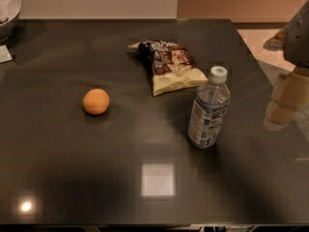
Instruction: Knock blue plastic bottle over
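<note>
The blue plastic bottle (209,108) stands upright on the dark table (72,168), right of centre. It is clear and bluish with a white cap marked green and a white-and-blue label around its lower body. My gripper (282,111) hangs at the right edge of the view, to the right of the bottle and apart from it, at about the bottle's height.
An orange (96,102) lies left of centre. A chip bag (168,66) lies just behind the bottle. A grey bowl (8,11) sits at the far left corner with a white paper (5,54) near it. The table's right edge runs behind the gripper.
</note>
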Motion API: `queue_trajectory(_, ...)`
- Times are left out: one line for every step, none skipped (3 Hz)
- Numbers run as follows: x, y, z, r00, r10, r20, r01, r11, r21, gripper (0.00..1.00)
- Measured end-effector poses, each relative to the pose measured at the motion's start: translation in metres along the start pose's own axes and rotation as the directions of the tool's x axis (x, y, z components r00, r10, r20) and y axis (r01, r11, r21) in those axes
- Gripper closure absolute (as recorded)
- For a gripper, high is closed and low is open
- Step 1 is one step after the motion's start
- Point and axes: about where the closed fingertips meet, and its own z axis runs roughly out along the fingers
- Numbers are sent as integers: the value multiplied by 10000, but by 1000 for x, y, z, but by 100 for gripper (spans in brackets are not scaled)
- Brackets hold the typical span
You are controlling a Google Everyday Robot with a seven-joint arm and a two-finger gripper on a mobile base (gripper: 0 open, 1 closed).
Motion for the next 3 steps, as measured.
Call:
queue_trajectory(0, 0, 0, 10000, 0, 1, 0, 10000, 2, 0)
queue_trajectory(-7, -2, 4, 9994, -36, 339, 42, 9998, -177, 0)
queue_trajectory(-17, -2, 15, 9931, -25, 1174, 99, 9980, -621, 0)
